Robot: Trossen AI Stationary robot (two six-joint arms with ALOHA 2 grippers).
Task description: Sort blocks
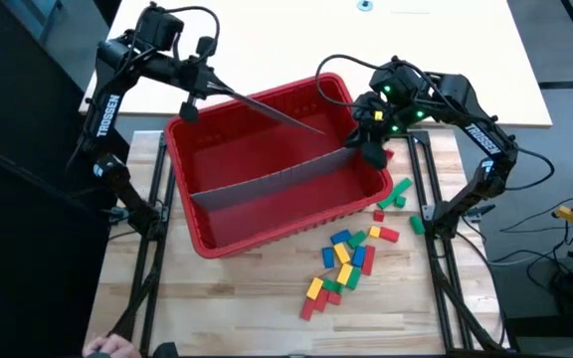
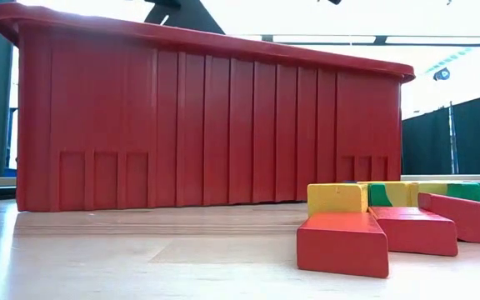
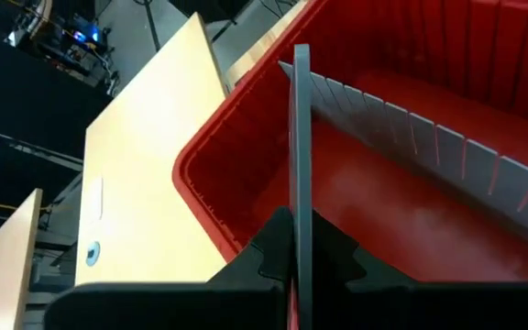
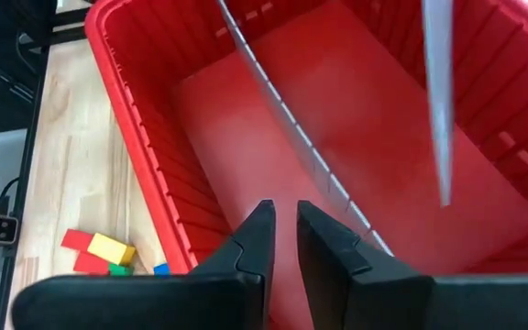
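Pinched edge-on between the left gripper's (image 3: 293, 275) closed fingers, a loose grey divider panel (image 1: 267, 107) slants over the red bin (image 1: 182, 134). Right gripper (image 4: 284, 229), fingers a narrow slit apart and empty, hovers above the bin's seated divider (image 1: 267, 181). Blocks (image 1: 344, 261) lie scattered on the wooden table (image 1: 227, 298) beside the bin.

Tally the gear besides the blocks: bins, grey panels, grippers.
Bin: 1
Grey panels: 2, one standing in the bin, one above it, clamped in the left gripper
Grippers: 2, counting the right gripper over the bin's right rim
Total: 5
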